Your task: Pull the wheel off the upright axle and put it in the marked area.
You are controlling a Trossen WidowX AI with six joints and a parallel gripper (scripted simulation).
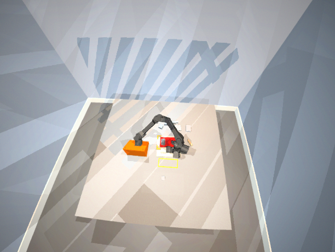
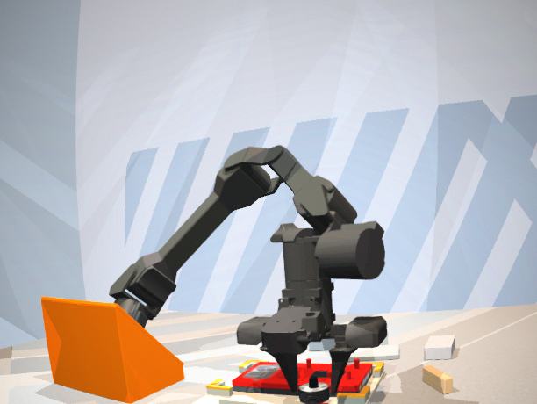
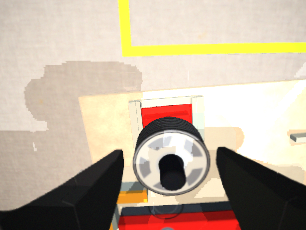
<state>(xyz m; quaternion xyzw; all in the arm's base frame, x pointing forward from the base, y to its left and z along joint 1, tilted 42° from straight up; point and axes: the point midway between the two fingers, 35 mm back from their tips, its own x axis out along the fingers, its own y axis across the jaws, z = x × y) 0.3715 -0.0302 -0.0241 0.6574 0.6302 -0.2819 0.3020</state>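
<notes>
At the far left of the exterior view stands the orange wedge-shaped base block (image 2: 105, 347), from which the dark grey jointed arm (image 2: 197, 228) reaches over to the red flat fixture board (image 2: 263, 378). The black parallel-jaw gripper (image 2: 312, 386) points straight down, its two tapered fingers (image 2: 287, 366) apart and straddling the black-tyred wheel with a pale grey hub (image 3: 171, 157), which sits on the dark upright axle (image 3: 171, 170). Neither finger appears to touch the tyre; gaps show on both sides in the wrist view. Beyond lies the yellow-outlined rectangular marked area (image 3: 200, 48). Right of the board lie a small tan wooden block (image 2: 436, 378) and a white block (image 2: 439, 347).

Risk: closing unevenly could tilt the wheel and jam it on the axle, or the round tyre could slip.
</notes>
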